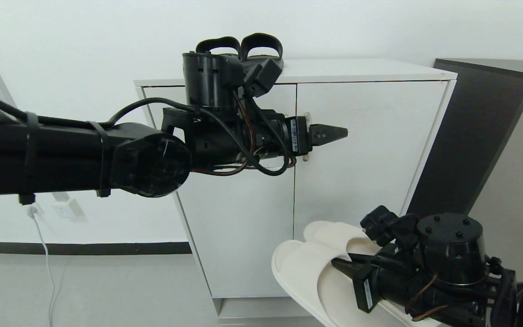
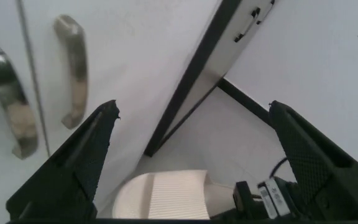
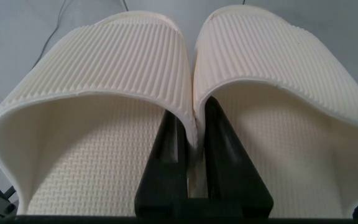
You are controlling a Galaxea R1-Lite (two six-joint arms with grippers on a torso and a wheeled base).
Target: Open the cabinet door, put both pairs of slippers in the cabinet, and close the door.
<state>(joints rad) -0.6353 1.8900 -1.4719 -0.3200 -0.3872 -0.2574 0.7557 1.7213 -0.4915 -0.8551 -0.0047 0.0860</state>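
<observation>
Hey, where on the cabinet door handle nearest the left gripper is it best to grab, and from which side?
Probably the middle of the handle, where the upright metal bar bows away from the cabinet door and leaves a gap behind it. Come straight in from the front, with one finger of the open left gripper on each side of the bar.

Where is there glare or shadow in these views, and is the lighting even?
Head view: soft, even light on the white cabinet, no glare. Left wrist view: the metal handles carry bright reflections. Right wrist view: the white slippers are evenly lit, slightly shaded under their straps.
</observation>
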